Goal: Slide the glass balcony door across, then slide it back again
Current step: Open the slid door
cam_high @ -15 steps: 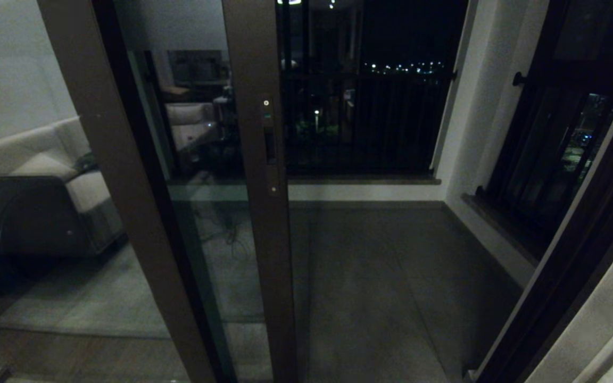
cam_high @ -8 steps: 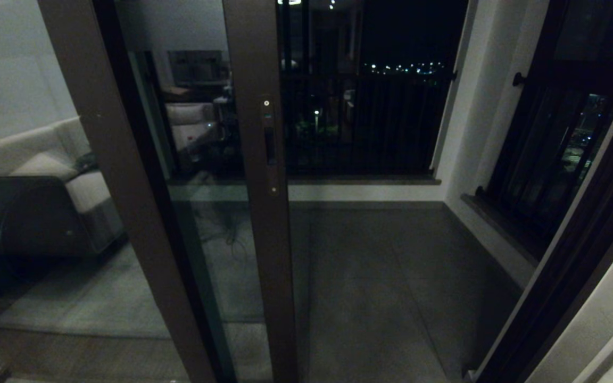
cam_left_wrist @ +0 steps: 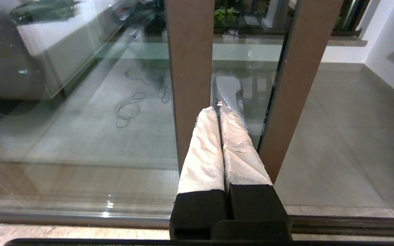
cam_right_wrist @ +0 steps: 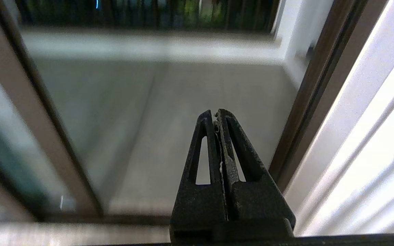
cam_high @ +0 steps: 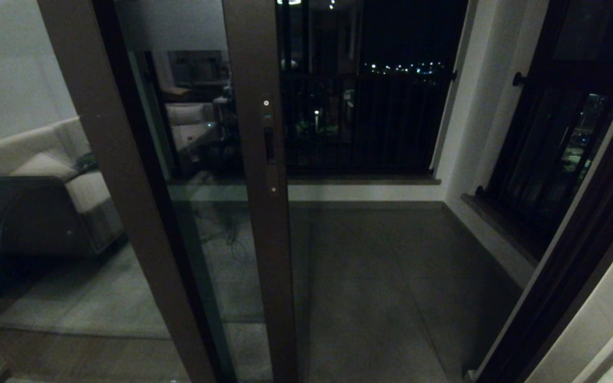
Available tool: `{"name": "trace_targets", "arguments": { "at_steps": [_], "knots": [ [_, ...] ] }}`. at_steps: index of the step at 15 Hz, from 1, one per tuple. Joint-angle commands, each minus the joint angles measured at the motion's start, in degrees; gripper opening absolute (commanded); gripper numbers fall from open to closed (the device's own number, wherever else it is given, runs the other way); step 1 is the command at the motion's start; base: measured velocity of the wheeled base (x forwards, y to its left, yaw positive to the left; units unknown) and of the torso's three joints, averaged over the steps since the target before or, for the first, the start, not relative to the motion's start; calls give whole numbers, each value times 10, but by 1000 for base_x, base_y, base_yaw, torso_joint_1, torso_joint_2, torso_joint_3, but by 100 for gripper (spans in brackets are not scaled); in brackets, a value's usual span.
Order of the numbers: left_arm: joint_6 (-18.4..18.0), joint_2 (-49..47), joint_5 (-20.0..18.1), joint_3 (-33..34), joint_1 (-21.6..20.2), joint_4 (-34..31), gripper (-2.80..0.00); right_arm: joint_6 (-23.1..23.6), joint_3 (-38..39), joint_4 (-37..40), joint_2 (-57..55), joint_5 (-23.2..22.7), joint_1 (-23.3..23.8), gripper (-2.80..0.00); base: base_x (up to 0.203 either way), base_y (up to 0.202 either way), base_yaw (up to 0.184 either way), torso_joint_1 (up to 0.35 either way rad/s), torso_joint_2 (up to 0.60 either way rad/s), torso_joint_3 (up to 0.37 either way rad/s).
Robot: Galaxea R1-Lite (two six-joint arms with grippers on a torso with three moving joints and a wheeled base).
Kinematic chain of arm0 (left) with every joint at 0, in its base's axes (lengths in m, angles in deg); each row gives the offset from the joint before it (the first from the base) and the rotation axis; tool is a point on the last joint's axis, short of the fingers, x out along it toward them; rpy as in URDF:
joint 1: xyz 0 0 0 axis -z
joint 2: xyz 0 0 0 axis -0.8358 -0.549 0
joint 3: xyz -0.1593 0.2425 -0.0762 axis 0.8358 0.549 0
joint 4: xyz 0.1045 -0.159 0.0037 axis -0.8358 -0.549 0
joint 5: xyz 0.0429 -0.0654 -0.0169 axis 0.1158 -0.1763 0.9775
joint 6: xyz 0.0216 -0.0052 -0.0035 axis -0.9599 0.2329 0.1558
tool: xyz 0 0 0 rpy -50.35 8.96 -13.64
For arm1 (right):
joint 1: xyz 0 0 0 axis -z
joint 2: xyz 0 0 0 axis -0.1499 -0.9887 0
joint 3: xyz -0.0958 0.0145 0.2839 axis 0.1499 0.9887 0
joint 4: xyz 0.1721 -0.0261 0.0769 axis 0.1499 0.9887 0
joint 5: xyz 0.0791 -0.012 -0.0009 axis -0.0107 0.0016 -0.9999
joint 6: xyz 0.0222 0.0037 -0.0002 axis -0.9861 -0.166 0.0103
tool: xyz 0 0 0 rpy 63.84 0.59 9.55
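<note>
The glass balcony door point(cam_high: 216, 223) stands slid to the left, its dark brown stile point(cam_high: 256, 223) upright in the middle of the head view. The narrow recessed black handle point(cam_high: 269, 144) sits in that stile. The doorway to its right is open. Neither gripper shows in the head view. In the left wrist view my left gripper point(cam_left_wrist: 217, 107) is shut with nothing in it; its white-wrapped fingers point(cam_left_wrist: 205, 143) point low between two brown stiles, the door's stile point(cam_left_wrist: 299, 85) on one side. My right gripper point(cam_right_wrist: 215, 112) is shut and empty, facing the open doorway. The door's top is out of view.
The unmoving brown-framed panel point(cam_high: 109, 186) on the left shows a sofa point(cam_high: 46, 181). The grey balcony floor point(cam_high: 381, 287) lies beyond the doorway, ending at a dark railing point(cam_high: 370, 122). A dark window with a round knob point(cam_high: 519, 78) is on the right, and the door jamb point(cam_high: 567, 266) runs down the right.
</note>
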Motion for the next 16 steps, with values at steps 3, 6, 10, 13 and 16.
{"name": "trace_targets", "arguments": {
  "at_steps": [3,6,10,13,16],
  "knots": [
    [-3,0,-1,0,0,-2,-280,-10,14,-10,-1,12,0,-280,0,0,0,0,0,0],
    [-10,-10,-4,-43,0,-2,-280,-50,14,-13,-1,14,0,-280,0,0,0,0,0,0],
    [-9,-203,-56,-241,-1,-10,-280,-48,14,-13,-1,17,0,-280,0,0,0,0,0,0],
    [-6,-373,-113,-377,0,-2,-280,-48,14,-13,-1,17,0,-280,0,0,0,0,0,0],
    [-6,-543,-139,-487,11,58,-280,-48,14,-13,-2,17,0,-280,0,0,0,0,0,0]
  ]
}}
